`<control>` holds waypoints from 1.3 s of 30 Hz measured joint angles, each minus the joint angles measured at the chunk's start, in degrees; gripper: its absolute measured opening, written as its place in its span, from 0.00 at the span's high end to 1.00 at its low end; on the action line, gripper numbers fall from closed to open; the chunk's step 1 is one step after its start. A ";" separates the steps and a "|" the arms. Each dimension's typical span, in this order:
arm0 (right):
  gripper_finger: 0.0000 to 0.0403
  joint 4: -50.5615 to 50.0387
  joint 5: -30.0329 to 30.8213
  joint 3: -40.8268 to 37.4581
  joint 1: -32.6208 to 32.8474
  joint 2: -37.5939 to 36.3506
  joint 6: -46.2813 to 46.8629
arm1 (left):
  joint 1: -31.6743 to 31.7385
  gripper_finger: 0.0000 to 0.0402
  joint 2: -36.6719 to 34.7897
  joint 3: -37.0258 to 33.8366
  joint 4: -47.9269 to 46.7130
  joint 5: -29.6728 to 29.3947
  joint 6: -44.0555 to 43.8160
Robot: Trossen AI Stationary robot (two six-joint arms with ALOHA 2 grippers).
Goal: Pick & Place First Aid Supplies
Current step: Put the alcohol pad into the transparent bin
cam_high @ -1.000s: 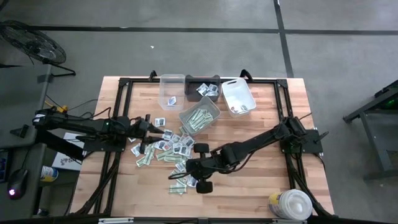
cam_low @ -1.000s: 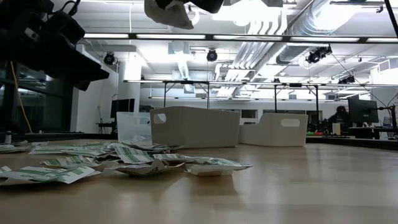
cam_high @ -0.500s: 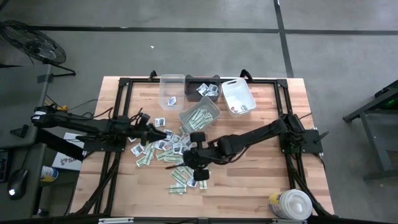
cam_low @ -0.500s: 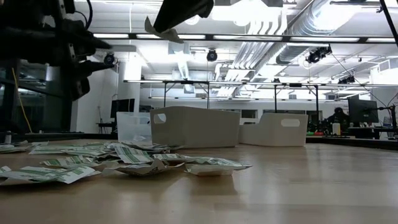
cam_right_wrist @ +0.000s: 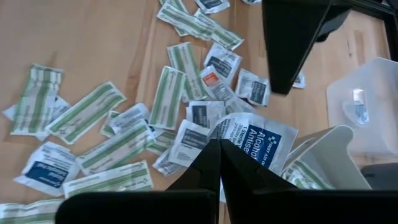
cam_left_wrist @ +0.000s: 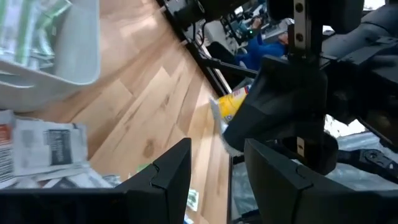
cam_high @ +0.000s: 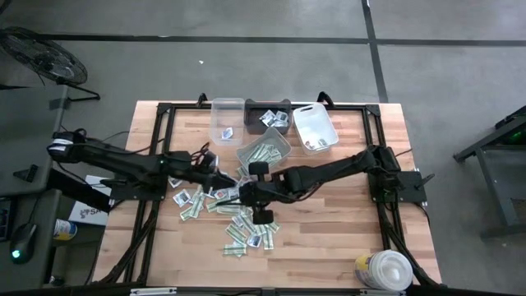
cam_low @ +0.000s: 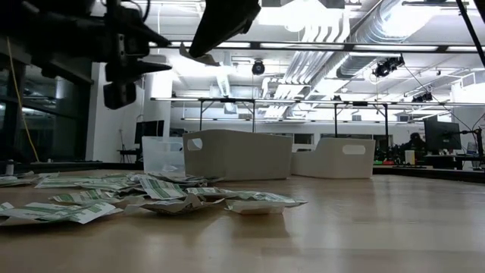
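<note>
The first aid supplies [cam_high: 220,207] lie as a loose heap of green-and-white strips and white squarish packets on the wooden table, also seen in the right wrist view [cam_right_wrist: 118,118]. My right gripper [cam_right_wrist: 219,148] hovers high over the heap's right part [cam_high: 244,194], shut on one white packet with blue print [cam_right_wrist: 258,142]. That packet also shows below the fingers in the low view [cam_low: 189,54]. My left gripper [cam_high: 220,178] reaches in from the left, raised above the heap. It is open [cam_left_wrist: 214,152] with nothing between its fingers. My right gripper pinches the white blue-printed packet by one edge [cam_right_wrist: 231,138] between its two shut fingers. The fingers slant down from the table's right side. The packet sticks out past the fingertips, lifted clear of the heap and the table.
At the far side stand a clear bin [cam_high: 223,122], a dark bin [cam_high: 267,115] and a white bin [cam_high: 315,129]. Nearer is a pale bin with green strips [cam_high: 263,154]. A round white tub [cam_high: 383,270] sits at the near right corner. Bare wood lies to the right.
My right gripper has carried the packet toward the far edge and a little left, staying high and shut. My left gripper has risen and reached toward the table's right, rolling about its own line; its fingers stay open.
</note>
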 joint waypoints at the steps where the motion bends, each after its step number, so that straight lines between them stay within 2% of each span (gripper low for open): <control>1: 1.00 0.00 0.02 0.00 0.00 0.00 -0.09 | -0.01 0.63 1.10 0.81 0.04 0.05 -0.49; 9: 1.00 -1.83 -0.39 -0.02 0.06 0.00 -0.26 | 0.00 0.63 4.89 3.82 -0.03 0.29 -1.89; 19: 1.00 -0.41 -1.50 -0.04 -0.33 0.32 -2.07 | 0.01 0.63 5.00 3.91 -0.44 -3.30 -4.11; 39: 1.00 4.16 -0.74 -0.04 -2.08 0.83 -4.99 | 0.01 0.63 5.00 3.91 -0.50 -2.70 -4.22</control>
